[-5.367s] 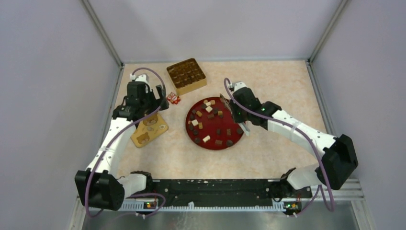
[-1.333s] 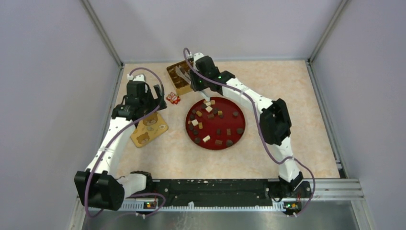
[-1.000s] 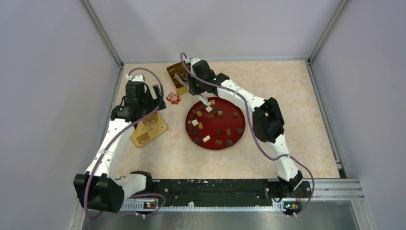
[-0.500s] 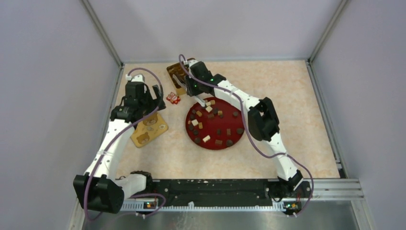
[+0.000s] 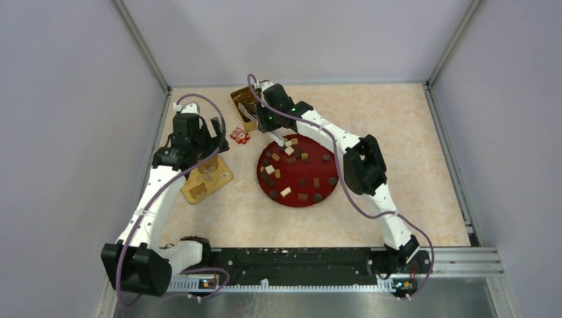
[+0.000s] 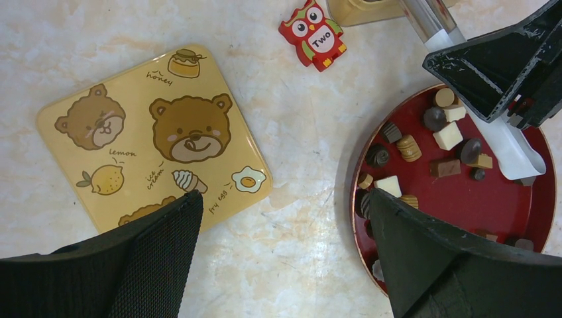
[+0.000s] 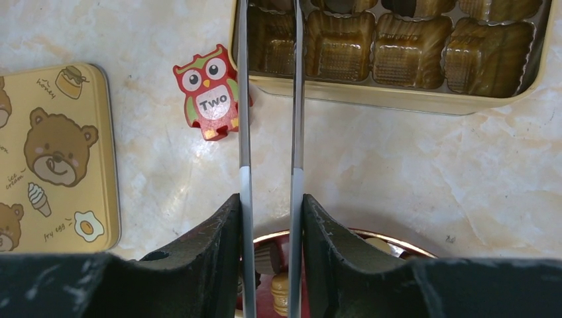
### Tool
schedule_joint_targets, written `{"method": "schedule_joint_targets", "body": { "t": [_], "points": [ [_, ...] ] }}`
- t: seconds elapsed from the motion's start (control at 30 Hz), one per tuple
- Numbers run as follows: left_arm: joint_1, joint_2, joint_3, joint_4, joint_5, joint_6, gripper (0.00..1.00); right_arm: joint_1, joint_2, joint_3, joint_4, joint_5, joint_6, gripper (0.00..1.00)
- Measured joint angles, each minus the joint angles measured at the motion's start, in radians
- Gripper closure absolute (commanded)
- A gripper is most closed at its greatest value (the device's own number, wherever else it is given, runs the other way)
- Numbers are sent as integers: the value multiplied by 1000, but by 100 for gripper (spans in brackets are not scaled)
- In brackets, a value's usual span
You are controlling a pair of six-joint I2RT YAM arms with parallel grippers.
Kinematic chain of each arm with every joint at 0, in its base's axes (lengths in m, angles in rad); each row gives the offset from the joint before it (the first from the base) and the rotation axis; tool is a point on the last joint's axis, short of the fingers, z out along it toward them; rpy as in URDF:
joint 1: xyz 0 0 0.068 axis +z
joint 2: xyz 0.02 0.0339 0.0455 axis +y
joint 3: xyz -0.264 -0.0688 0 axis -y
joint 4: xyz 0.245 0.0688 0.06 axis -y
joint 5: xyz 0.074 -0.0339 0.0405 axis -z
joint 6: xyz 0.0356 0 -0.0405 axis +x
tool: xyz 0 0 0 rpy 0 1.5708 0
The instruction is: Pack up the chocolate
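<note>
Right tool's [image 7: 270, 205] tweezers [image 7: 242, 132] now over rim [image 7: 397, 99]

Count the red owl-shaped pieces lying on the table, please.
1. The red owl-shaped piece marked "Two" lies on the pale marble-patterned table, between the yellow bear-printed tin lid and the gold compartmented box. Another could be hidden from view.
</note>
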Motion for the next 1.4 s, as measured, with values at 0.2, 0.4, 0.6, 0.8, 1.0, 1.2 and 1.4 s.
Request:
{"method": "schedule_joint_targets", "body": {
  "t": [0.2, 0.4, 0.6, 0.8, 1.0, 1.2, 1.4],
  "points": [
    [0, -2, 0, 0, 0, 0, 1, 0, 0, 0, 0, 0, 0, 65],
    [0, -2, -1, 0, 0, 0, 1, 0, 0, 1, 0, 4, -2, 87],
    [0, -2, -2, 0, 0, 0, 1, 0, -5, -1, 2, 5, -1, 94],
    [0, -2, -2, 0, 0, 1, 1, 1, -154, -148, 43, 36, -5, 94],
    [0, -2, -2, 2, 2, 5, 1, -1, -487, -463, 109, 148, -35, 94],
    [0, 3, -2, 12, 10, 11, 1, -15, -775, -758, 90, 254, -39, 92],
    [0, 39, -2, 29, 25, 11, 1, -21, -912, -951, -48, 307, 12, 90]
  ]
}}
